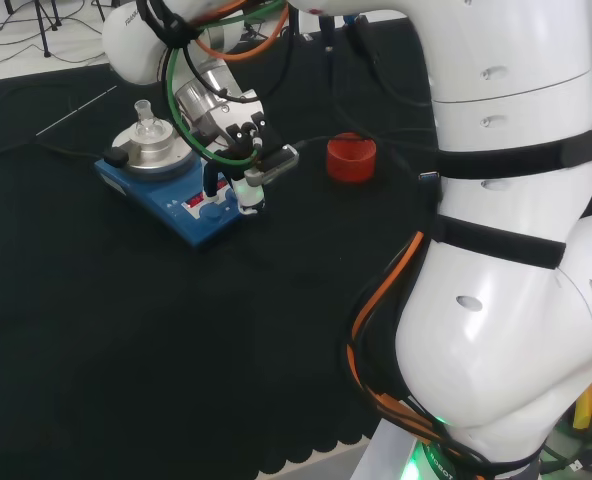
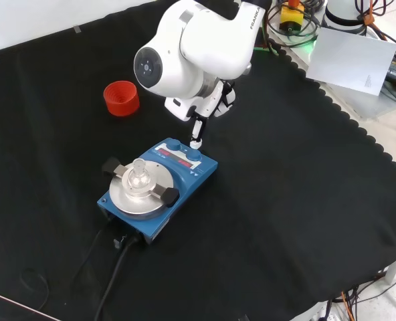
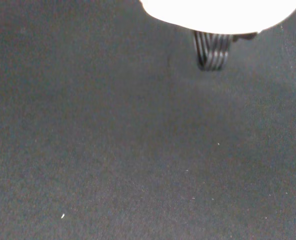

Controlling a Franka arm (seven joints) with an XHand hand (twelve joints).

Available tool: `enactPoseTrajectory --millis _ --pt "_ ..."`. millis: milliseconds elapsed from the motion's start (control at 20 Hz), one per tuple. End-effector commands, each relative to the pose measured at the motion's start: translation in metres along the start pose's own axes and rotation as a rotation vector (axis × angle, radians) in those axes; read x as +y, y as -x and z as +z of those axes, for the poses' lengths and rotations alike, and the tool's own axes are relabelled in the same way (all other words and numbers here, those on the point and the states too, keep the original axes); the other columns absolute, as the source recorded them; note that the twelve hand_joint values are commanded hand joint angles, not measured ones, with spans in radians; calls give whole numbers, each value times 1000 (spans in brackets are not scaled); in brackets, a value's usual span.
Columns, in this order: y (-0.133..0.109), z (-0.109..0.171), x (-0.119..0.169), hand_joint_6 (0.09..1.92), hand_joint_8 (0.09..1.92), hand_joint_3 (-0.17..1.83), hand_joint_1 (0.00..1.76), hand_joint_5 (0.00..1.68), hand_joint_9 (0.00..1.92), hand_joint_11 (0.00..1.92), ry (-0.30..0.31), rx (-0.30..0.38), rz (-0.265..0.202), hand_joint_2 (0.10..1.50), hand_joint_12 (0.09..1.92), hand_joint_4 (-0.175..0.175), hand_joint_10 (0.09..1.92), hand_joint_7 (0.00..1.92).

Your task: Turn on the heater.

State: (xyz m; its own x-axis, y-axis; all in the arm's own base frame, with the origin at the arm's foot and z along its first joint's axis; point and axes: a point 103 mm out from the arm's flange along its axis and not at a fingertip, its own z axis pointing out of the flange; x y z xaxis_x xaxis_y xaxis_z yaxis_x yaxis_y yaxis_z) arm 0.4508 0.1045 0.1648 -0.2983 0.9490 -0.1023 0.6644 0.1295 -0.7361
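Note:
The blue heater point(image 1: 171, 195) point(image 2: 178, 175) stands on the black cloth, with a round metal plate point(image 2: 139, 194) on top. A small clear glass flask point(image 1: 146, 122) point(image 2: 139, 175) sits on that plate between two black clamps. The hand point(image 1: 238, 150) point(image 2: 208, 107) hangs over the heater's control panel end. Its fingers point down at a slant, and one fingertip point(image 1: 249, 197) point(image 2: 195, 142) rests on or just above a blue knob by the red display. It holds nothing. In the wrist view a blurred white part of the hand point(image 3: 223, 12) and a dark ribbed finger point(image 3: 213, 50) show over bare cloth.
A red ribbed ring stand point(image 1: 351, 158) point(image 2: 121, 97) lies on the cloth beyond the heater. The heater's black cable point(image 2: 114, 267) runs off toward the front edge. A white sheet point(image 2: 355, 57) lies past the cloth's scalloped edge, near cables.

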Motion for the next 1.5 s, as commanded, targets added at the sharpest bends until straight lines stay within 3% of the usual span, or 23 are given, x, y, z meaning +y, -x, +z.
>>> enactPoseTrajectory --millis 50,1500 --pt "4 2 -1 87 1854 1282 1487 340 1790 1649 -1 8 -10 516 1537 11 1700 1606" --pt "0 4 12 87 1863 1304 1490 323 1792 1652 -26 5 -20 510 1546 13 1707 1607"
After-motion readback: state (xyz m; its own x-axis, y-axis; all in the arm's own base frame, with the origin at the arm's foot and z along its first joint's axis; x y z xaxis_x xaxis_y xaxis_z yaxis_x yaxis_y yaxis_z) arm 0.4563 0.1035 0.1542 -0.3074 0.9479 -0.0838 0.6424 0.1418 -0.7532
